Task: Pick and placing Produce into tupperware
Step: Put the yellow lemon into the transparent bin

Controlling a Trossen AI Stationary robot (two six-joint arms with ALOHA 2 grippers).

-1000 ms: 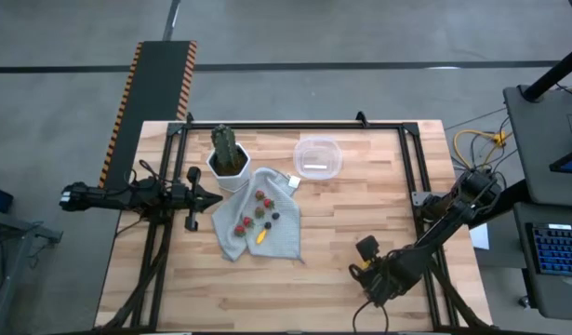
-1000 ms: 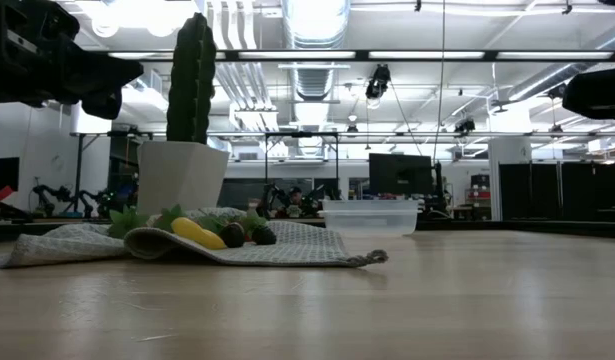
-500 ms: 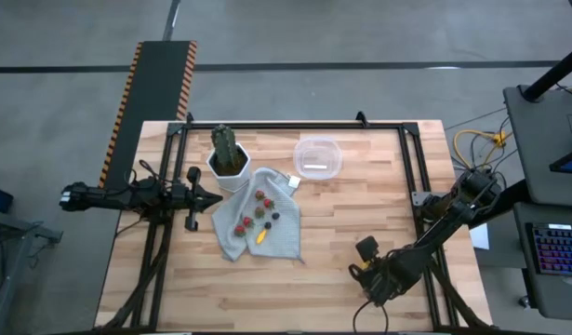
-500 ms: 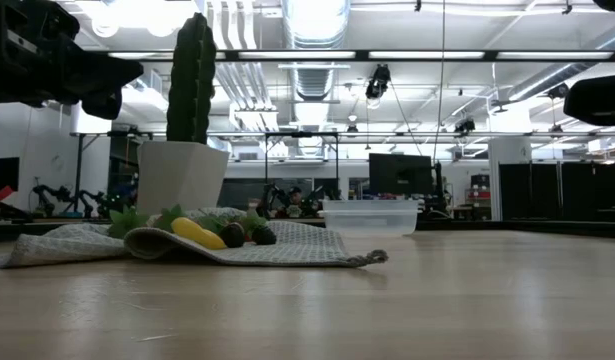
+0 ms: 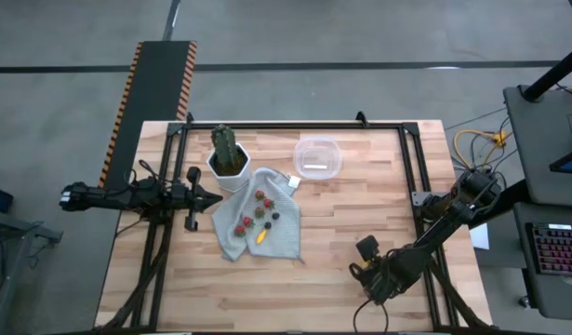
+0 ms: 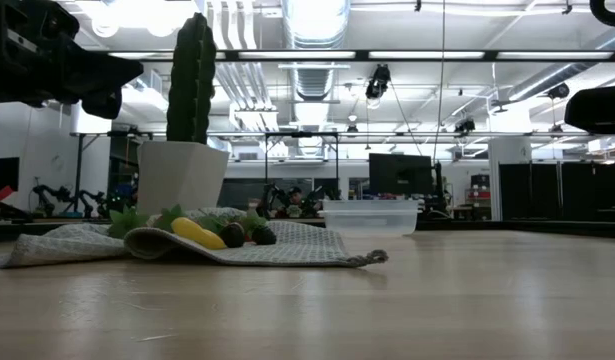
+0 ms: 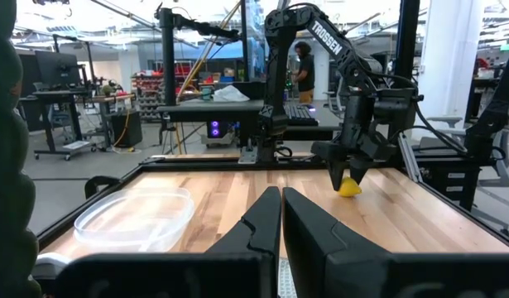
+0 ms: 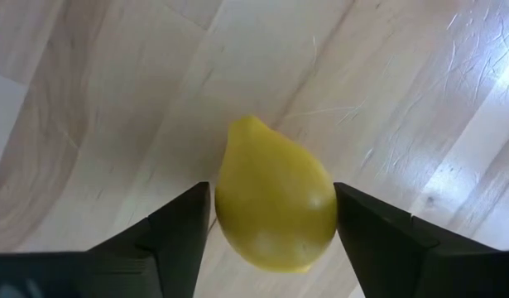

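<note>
Nothing shifted on table vs. earlier; right gripper (image 8: pixel 271 223) jaws narrowing slightly, spread either side of lemon (image 8: pixel 275 203), table's 5 o'clock. Left gripper (image 7: pixel 280 217) pressed together, 9 o'clock. Tupperware (image 5: pixel 317 157) 12 o'clock.

Wooden table (image 5: pixel 360 214) with cloth (image 5: pixel 267 233), pot (image 5: pixel 230 169), tupperware (image 5: pixel 318 156), lemon (image 8: pixel 275 207).

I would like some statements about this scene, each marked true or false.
1. The lemon lies between the fingers of the right pincer. True.
2. The tupperware already holds berries. False: no produce shows in it; the red berries lie on the grey cloth.
3. The left pincer is shut. True.
4. The cactus stands inside the tupperware. False: it stands in a white pot beside the cloth.
5. The lemon rests on the cloth. False: it rests on the bare wooden table.
</note>
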